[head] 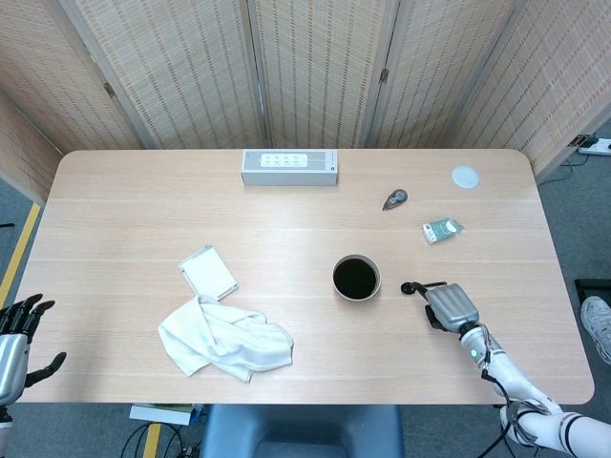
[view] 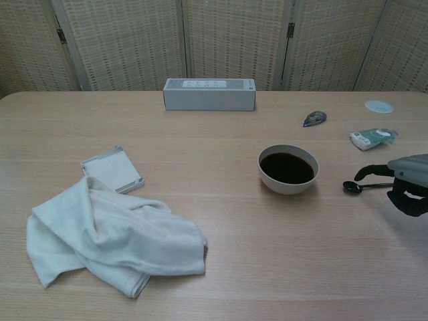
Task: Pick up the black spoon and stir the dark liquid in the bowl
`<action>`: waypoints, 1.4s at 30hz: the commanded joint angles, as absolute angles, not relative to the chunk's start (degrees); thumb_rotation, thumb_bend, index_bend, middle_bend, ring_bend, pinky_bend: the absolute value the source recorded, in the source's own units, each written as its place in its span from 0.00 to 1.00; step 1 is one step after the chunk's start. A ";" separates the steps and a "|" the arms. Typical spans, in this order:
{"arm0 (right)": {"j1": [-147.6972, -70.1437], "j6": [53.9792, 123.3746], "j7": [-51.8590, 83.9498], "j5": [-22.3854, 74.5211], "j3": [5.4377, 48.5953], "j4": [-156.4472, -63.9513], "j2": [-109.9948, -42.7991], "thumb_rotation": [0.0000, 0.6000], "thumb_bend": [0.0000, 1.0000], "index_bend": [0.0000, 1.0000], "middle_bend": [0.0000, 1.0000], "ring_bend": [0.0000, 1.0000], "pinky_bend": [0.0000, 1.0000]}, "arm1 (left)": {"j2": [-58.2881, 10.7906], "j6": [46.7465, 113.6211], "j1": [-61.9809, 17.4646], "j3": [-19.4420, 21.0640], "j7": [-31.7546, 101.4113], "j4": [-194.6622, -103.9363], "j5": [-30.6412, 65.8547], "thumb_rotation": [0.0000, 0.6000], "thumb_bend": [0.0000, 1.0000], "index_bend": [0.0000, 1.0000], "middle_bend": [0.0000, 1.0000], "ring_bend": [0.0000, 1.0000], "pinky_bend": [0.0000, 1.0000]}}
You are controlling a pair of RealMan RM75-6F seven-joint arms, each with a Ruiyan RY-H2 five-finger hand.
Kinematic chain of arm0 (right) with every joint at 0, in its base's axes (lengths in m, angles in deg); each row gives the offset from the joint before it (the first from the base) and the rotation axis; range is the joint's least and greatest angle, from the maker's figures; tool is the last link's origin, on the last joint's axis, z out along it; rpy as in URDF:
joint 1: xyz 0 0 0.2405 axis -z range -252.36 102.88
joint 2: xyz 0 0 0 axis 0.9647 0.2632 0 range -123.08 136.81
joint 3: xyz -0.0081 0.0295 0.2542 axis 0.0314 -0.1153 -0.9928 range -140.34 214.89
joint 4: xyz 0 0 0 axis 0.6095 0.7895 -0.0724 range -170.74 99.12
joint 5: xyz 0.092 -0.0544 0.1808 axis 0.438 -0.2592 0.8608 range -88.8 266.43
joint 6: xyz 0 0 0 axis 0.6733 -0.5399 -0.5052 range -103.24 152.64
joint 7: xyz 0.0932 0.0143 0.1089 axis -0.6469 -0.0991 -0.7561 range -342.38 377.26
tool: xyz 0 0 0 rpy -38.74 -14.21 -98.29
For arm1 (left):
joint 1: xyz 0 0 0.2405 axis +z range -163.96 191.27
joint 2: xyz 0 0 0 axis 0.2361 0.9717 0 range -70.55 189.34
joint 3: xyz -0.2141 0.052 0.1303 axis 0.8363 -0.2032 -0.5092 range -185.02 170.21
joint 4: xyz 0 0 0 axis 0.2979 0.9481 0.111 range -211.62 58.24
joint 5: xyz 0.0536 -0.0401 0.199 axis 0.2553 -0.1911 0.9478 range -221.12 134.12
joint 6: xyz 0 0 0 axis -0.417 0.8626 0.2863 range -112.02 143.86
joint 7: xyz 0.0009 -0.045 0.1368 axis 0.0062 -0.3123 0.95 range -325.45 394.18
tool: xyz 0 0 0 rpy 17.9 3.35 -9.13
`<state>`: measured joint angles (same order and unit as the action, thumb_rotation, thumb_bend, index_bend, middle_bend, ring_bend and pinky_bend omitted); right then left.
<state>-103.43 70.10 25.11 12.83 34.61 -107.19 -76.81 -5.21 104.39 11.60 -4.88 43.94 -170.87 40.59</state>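
Observation:
The black spoon (head: 409,286) (view: 352,187) lies flat on the table just right of the white bowl (head: 356,278) (view: 288,168) of dark liquid, its handle pointing right. My right hand (head: 449,305) (view: 405,182) sits low over the handle end, back plate up. One finger reaches out above the handle and the others curl down beside it; I see no grip on the spoon. The handle's far end is hidden under the hand. My left hand (head: 16,347) hangs off the table's front left corner, fingers spread and empty.
A crumpled white towel (head: 224,339) (view: 114,241) and a small white case (head: 207,271) (view: 112,169) lie front left. At the back stands a white box (head: 289,167) (view: 209,93). A grey object (head: 393,199), a green-white packet (head: 441,229) (view: 373,137) and a round lid (head: 465,176) lie back right.

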 commanded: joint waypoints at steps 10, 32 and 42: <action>-104.96 68.89 24.84 13.23 35.13 -104.95 -78.76 1.00 0.70 0.18 0.87 1.00 1.00 | -5.17 104.36 11.85 -4.85 43.45 -170.53 40.28 1.00 0.24 0.22 0.16 0.16 0.18; -103.94 69.51 25.24 12.00 39.03 -107.56 -75.98 1.00 0.70 0.18 0.87 1.00 1.00 | -5.68 104.37 12.12 -4.85 42.79 -169.66 40.33 1.00 0.24 0.21 0.15 0.16 0.19; -103.24 70.53 25.69 13.81 38.40 -106.85 -73.74 1.00 0.70 0.19 0.87 1.00 1.00 | -5.67 104.51 12.10 -4.81 42.94 -169.82 40.62 1.00 0.24 0.21 0.15 0.16 0.18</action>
